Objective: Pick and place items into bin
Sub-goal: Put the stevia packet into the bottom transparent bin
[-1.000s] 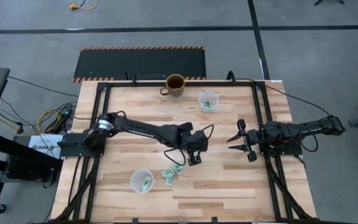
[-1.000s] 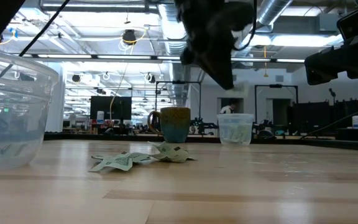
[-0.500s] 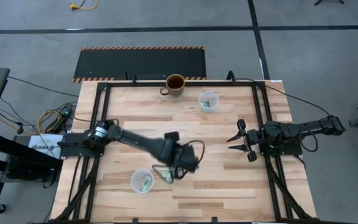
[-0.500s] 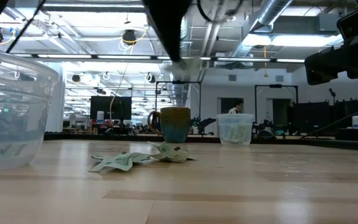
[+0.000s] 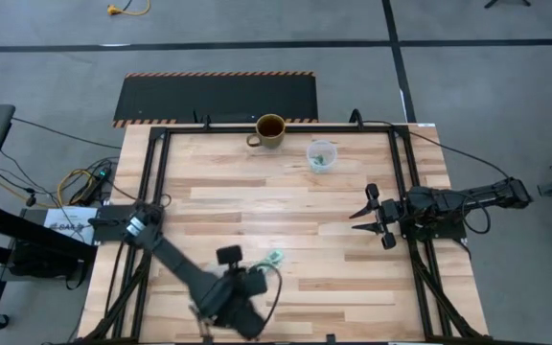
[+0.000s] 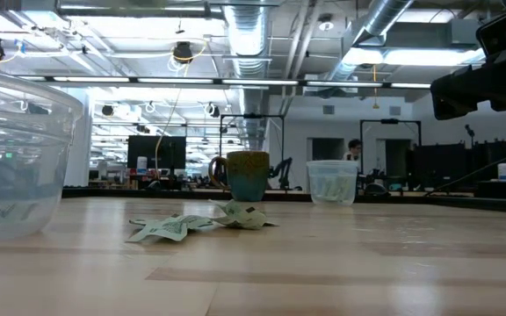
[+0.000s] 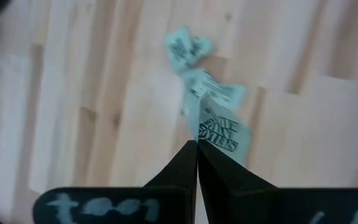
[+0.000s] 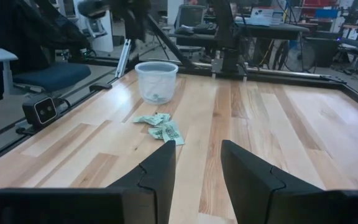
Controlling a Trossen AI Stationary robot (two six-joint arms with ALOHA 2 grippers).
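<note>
Seemingly, the left gripper (image 7: 197,144), low at the near edge of the pale wooden slatted table (image 5: 353,278), has its jaws closed on one small mint-green crinkly wrapped piece (image 7: 219,130), while other such pieces (image 6: 196,222) lie in a loose heap beside the clear plastic bin (image 6: 11,158). Held only by a corner, the wrapper may slip free short of the bin. The right gripper (image 5: 360,217) waits at the table's right side, jaws apart.
</note>
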